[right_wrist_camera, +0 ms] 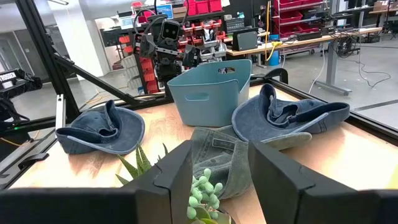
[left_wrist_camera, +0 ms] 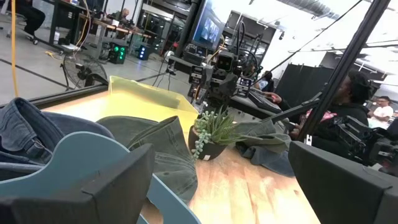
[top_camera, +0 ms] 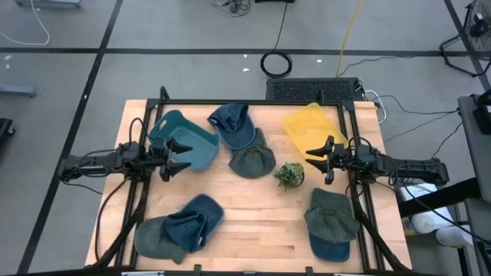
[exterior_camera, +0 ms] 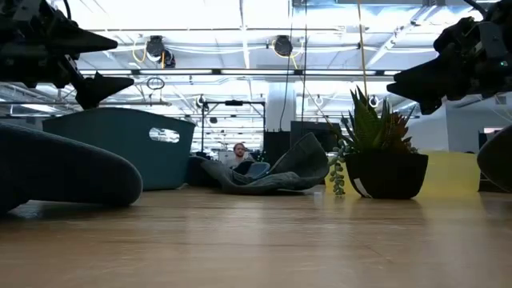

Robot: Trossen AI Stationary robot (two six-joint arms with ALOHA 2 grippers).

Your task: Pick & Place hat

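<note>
High view: the left gripper [top_camera: 186,157] hovers spread wide at the teal bin [top_camera: 186,142]. The right gripper [top_camera: 316,156] hovers partly spread and empty over the yellow bin [top_camera: 310,123]; the plant [top_camera: 289,175] stands just beside it. A green hat [top_camera: 252,160] lies on the counter [top_camera: 261,222] between both grippers, a blue hat [top_camera: 232,123] touching it.

Low view: both grippers hang above the counter.

Right wrist view: the green hat [right_wrist_camera: 219,155] lies ahead of the gripper, the plant [right_wrist_camera: 202,190] nearer.

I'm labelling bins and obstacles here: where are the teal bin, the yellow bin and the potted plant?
teal bin [top_camera: 201,151]: high view, its inner floor.
yellow bin [top_camera: 307,125]: high view, its floor.
potted plant [top_camera: 290,175]: high view, leaf crown.
</note>
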